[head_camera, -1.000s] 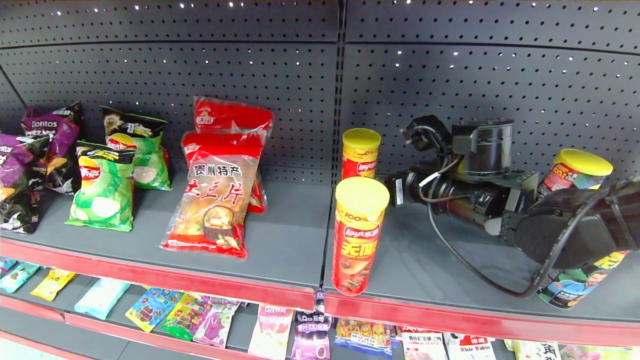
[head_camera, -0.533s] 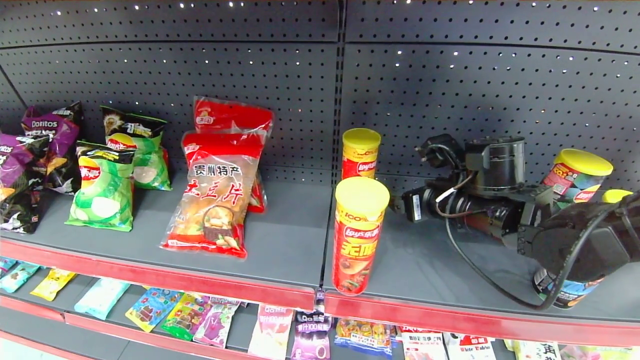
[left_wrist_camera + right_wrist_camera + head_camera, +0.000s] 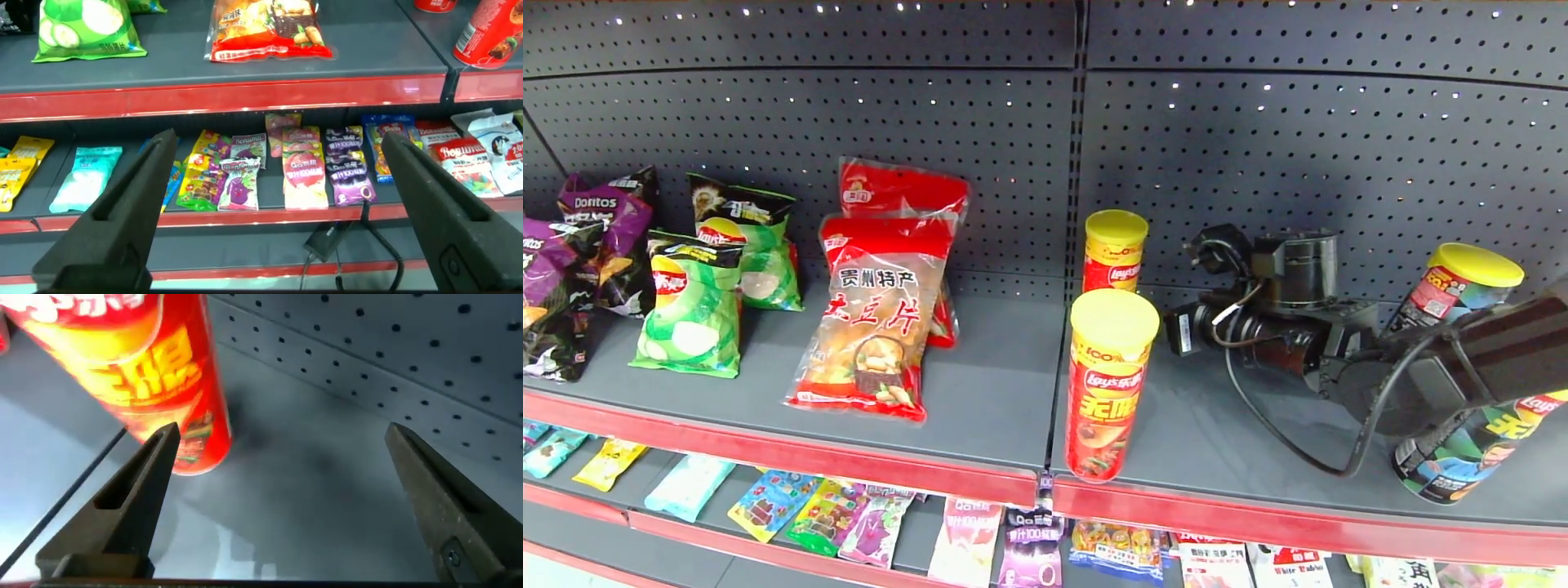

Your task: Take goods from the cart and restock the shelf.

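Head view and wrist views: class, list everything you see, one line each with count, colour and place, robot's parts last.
shelf: one, dark grey, red edge, full width
purple chip bags: at least two, purple, shelf's left end
green chip bags: two, green, beside the purple
red snack bags: two, red, mid-shelf
red canisters: two, red, yellow lids, right of centre
patterned canisters: two, multicoloured, right end
small packets: many, mixed colours, lower shelf
left gripper: one, dark, open, before lower shelf
right gripper: one, dark, open, beside a red canister
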Robot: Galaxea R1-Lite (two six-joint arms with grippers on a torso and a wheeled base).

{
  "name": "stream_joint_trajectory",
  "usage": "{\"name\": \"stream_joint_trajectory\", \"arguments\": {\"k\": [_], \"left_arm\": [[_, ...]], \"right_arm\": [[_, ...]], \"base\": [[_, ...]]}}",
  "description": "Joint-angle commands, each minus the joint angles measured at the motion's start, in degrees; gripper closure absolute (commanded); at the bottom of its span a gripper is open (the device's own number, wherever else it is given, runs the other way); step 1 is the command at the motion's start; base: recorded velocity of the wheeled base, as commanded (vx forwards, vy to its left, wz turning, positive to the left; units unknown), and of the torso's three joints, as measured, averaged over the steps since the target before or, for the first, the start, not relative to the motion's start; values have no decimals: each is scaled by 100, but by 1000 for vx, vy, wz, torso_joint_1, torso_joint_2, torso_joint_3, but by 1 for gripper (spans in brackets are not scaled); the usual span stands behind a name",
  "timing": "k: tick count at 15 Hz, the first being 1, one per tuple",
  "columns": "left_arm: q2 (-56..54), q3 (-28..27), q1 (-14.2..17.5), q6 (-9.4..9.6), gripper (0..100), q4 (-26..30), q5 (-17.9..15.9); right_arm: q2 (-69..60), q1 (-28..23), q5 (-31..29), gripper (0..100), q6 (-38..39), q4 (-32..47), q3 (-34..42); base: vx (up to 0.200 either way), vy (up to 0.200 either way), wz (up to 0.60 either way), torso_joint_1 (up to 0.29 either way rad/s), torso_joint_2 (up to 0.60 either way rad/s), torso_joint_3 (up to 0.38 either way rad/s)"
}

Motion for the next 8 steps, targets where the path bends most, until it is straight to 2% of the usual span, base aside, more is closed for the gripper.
{"name": "stream_joint_trajectory", "arguments": {"k": [1, 8], "left_arm": [[-6, 0, -1, -3, 0, -1, 2], [-15, 79, -1, -65, 0, -9, 2]], "right_arm": [[269, -75, -28, 0, -9, -34, -20], [243, -409, -90, 0, -9, -34, 15]], "base": [[0, 0, 0, 0, 0, 0], [0, 0, 0, 0, 0, 0]]}}
